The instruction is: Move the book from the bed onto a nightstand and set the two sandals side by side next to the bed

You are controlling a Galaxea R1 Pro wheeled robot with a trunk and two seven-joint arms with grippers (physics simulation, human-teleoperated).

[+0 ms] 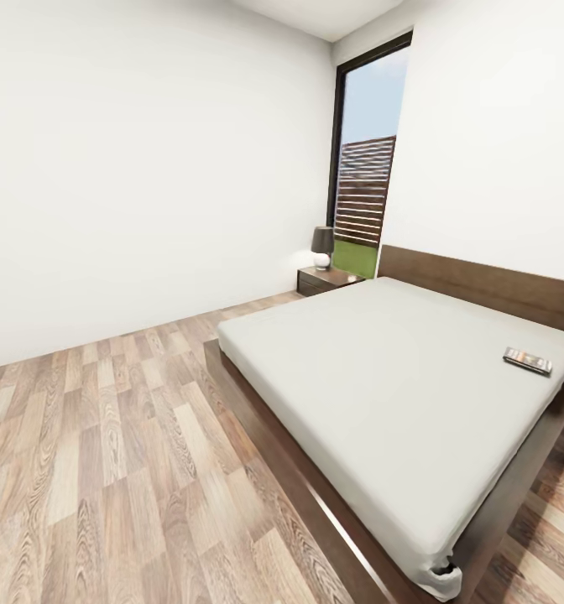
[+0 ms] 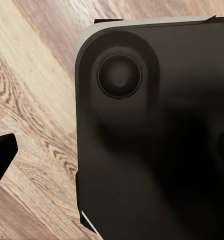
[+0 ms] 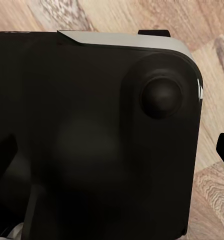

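the book (image 1: 528, 360) lies flat on the mattress of the bed (image 1: 383, 394), near the headboard and close to the mattress's far side edge, well apart from the near corner. it looks thin and light, a paperback that should flex a little; lying flush on a soft mattress, it probably offers no gap beneath, so my guess is that the best hold is across a short edge or a corner, pressing into the mattress to get under it, or sliding it to the bed's edge first. the glossy cover may be slippery.

a nightstand (image 1: 326, 280) stands beside the headboard on the window side, with a dark-shaded lamp (image 1: 321, 247) on its top, leaving some bare surface. the mattress is plain light grey on a dark wooden frame. the floor (image 1: 106, 470) is wood plank, the walls white, and a tall black-framed window (image 1: 364, 159) shows a slatted fence and grass.

both wrist views look down on a dark body over the planks; i cannot tell whether either claw is open or closed.
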